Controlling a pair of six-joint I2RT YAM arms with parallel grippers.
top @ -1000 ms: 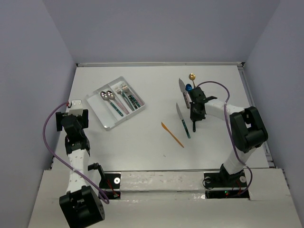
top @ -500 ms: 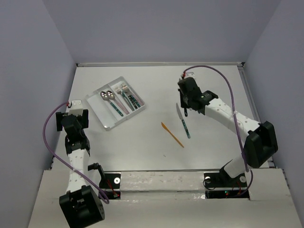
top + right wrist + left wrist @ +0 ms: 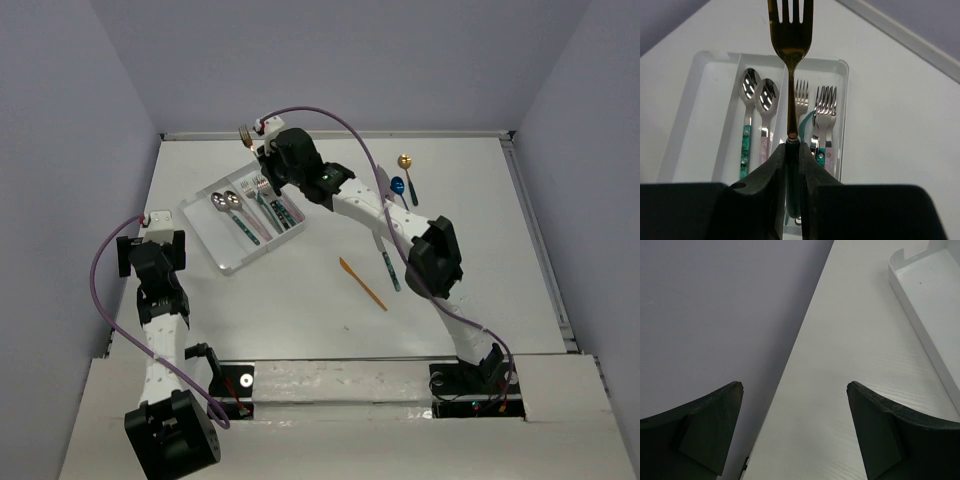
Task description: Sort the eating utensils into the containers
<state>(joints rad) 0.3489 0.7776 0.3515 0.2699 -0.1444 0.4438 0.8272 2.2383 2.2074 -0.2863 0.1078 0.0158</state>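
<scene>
My right gripper [image 3: 792,147] is shut on the teal handle of a gold-headed fork [image 3: 790,45], which it holds above the white three-compartment tray [image 3: 705,56], tines pointing away. In the top view the gripper [image 3: 268,160] and fork [image 3: 244,134] hang over the tray's [image 3: 228,268] far end. Two silver spoons [image 3: 766,97] lie in the middle compartment, silver forks [image 3: 825,105] in the right one; the left one holds nothing. My left gripper [image 3: 792,390] is open and empty, near the tray's corner [image 3: 900,280].
On the table to the right lie an orange knife [image 3: 362,283], a teal-handled knife [image 3: 386,258], a gold spoon [image 3: 406,163] and a blue spoon [image 3: 398,186]. The right arm stretches across the middle of the table. Walls stand close on the left, right and far sides.
My right arm has swung from the utensils at the right across the table to the tray, carrying the gold fork. The left arm has not moved.
</scene>
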